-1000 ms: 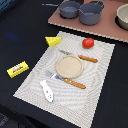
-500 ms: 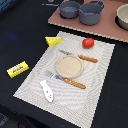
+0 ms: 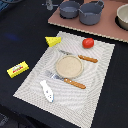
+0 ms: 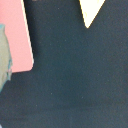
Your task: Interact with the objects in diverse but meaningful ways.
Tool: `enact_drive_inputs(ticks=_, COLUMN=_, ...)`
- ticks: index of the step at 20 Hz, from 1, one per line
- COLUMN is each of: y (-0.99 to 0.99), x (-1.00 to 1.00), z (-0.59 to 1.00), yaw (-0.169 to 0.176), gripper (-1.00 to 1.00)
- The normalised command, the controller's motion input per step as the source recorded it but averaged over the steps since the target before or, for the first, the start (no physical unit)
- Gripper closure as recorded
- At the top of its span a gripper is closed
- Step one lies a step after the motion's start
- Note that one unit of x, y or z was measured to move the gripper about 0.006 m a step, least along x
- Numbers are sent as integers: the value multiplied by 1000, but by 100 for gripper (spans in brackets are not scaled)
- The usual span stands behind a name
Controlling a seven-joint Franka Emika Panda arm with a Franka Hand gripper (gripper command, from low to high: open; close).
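Cheese wedge [image 3: 53,41], yellow and holed, sits at the woven placemat's [image 3: 100,95] far corner, round red tomato [image 3: 88,43] near its far edge, white fish-shaped piece [image 3: 46,90] at its near edge; gripper unseen.

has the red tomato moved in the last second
No. The red tomato sits at the same spot on the striped placemat, just beyond the tan plate, as before.

No part of the robot's body shows clearly.
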Motion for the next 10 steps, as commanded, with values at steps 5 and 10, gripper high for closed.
enact_drive_inputs(ticks=5, y=-123, x=166, z=-470, yaw=66, gripper=-100)
enact_drive_inputs(ticks=10, y=-239, x=69, z=-466, yaw=65, gripper=-100)
